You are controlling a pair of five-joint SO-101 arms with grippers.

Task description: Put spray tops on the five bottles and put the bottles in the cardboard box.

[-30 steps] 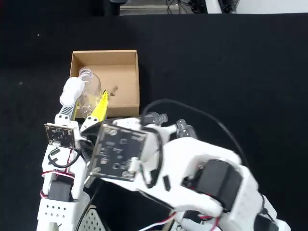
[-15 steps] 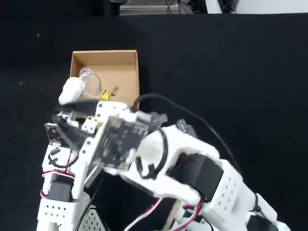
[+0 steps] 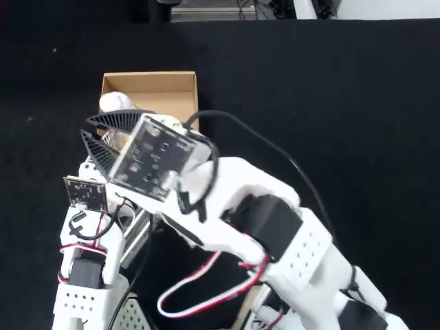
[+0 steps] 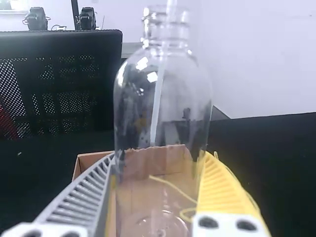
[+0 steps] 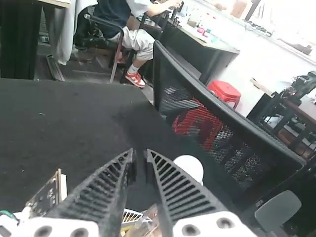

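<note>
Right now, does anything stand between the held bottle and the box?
Nothing visible does. The left gripper holds the bottle with the box just beyond it; the right gripper is by the spray top.

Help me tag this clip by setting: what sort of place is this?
Probably a shared lab or office workroom: a black-covered table in front, and beyond it in the right wrist view a long desk, a red stool and a black mesh screen.
</note>
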